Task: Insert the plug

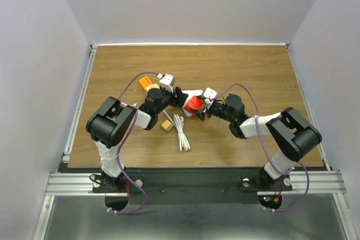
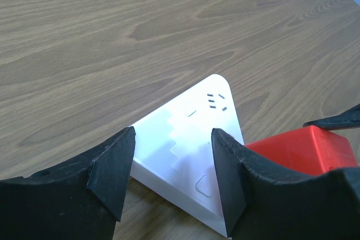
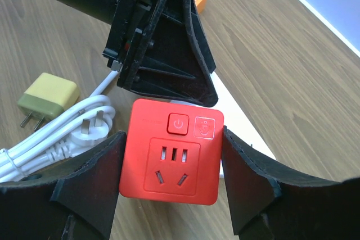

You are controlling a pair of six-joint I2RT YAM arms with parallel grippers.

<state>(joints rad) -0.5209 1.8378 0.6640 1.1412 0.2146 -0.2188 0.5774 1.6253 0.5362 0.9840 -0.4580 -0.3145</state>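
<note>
Jaws clamped on the right side only: left gripper (image 2: 171, 139) is closing on the white socket block (image 2: 194, 116), right gripper (image 3: 173, 139) pinches the red plug cube (image 3: 171, 164). The pieces touch at mid-table. Pins hidden. Best approach: square cube to block face, push straight, left arm bracing.

L arm (image 1: 109, 123) & R arm (image 1: 295, 134): black joint housings w/ white link sections, bolted to silver alu. rail (image 1: 185, 182). Purple cables (image 1: 243, 86) loop along each. Red/green LEDs (image 1: 270, 199) at R base. Matte-black, wedge-shaped fingers (image 2: 109, 175).
</note>
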